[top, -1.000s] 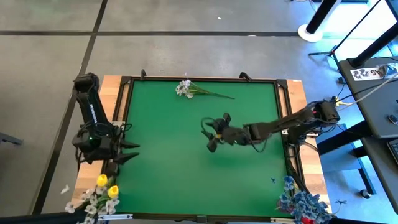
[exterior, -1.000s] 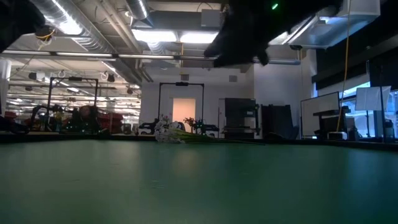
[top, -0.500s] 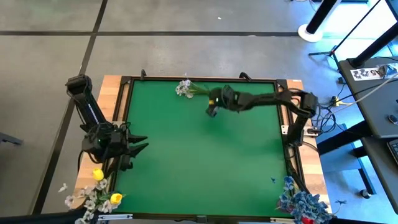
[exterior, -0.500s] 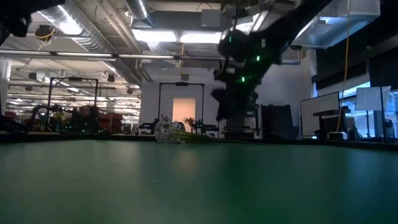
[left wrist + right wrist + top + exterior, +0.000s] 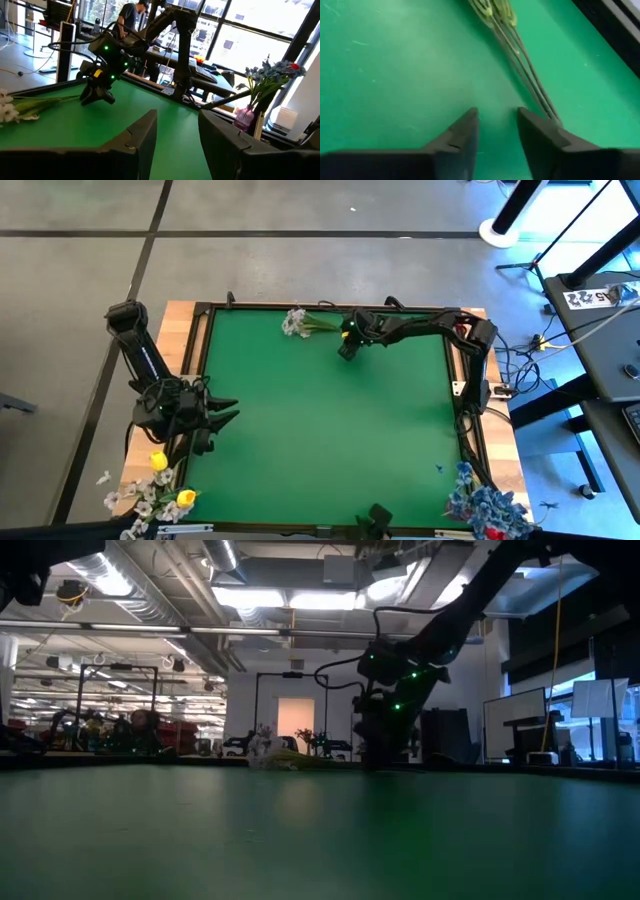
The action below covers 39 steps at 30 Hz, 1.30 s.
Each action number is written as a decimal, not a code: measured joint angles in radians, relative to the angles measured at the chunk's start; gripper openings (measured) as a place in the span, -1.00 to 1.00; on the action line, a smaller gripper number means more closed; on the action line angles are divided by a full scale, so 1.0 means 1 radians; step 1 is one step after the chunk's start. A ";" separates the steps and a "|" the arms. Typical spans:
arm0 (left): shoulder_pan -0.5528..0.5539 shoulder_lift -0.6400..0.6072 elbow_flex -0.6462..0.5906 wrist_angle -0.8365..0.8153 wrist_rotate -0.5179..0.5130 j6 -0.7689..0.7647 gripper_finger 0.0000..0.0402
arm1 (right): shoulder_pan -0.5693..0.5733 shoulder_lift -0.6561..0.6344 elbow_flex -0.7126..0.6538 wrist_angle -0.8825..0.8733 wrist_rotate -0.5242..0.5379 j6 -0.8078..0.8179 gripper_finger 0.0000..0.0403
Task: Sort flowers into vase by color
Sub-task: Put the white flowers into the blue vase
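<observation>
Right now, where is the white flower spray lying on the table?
In the high view the white flower spray lies on the green mat near its far edge, left of centre; the right gripper is just beside its stems.

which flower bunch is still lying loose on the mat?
The white spray at the far edge, beside the right claw. The yellow-white bunch and blue bunch are off-mat.

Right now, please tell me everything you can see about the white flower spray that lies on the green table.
The white flower spray lies flat near the far edge of the green table. It has a cluster of small white blossoms at one end and several thin green stems, bunched together, that run toward the right gripper. It looks artificial. The open right gripper is low over the stem ends, with the stems just beside its fingers; nothing grips the spray.
</observation>
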<state>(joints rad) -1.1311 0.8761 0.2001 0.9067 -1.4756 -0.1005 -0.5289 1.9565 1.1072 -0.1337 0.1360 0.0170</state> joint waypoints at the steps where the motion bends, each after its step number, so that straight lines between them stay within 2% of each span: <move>1: 0.005 0.000 0.000 -0.001 0.002 -0.007 -0.30 | -0.001 0.000 -0.001 0.007 -0.014 0.000 -0.41; 5: 0.039 0.000 0.000 -0.002 0.049 -0.032 -0.30 | -0.001 0.004 0.006 0.022 -0.049 0.001 -0.82; 7: 0.068 0.000 0.000 -0.002 0.088 -0.048 -0.30 | 0.006 0.005 0.014 0.020 -0.048 0.003 -0.95; 11: 0.134 0.000 0.000 -0.006 0.169 -0.075 -0.30 | 0.056 -0.033 0.035 0.010 -0.042 0.038 -0.93; 18: 0.228 0.000 0.000 -0.006 0.255 -0.069 -0.23 | 0.238 -0.205 0.077 0.063 -0.039 0.085 -0.96; 23: 0.307 0.000 0.000 -0.009 0.364 -0.063 -0.05 | 0.396 -0.302 0.080 0.195 -0.033 0.084 -0.98; 27: 0.374 0.000 0.000 -0.010 0.424 -0.020 0.03 | 0.520 -0.311 0.079 0.337 -0.028 0.084 -0.99; 30: 0.430 0.001 0.000 -0.010 0.524 0.001 0.04 | 0.595 -0.305 0.079 0.460 -0.021 0.083 -0.99; 34: 0.499 0.001 0.000 -0.012 0.641 -0.004 0.03 | 0.653 -0.300 0.079 0.461 0.086 0.027 -0.99; 39: 0.535 0.001 0.000 -0.046 0.708 -0.034 0.03 | 0.612 -0.300 0.079 0.229 0.404 -0.001 -0.99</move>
<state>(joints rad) -0.5965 0.8768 0.2001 0.8609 -0.7674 -0.1346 0.0836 1.6566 1.1858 0.0953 0.5398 0.0164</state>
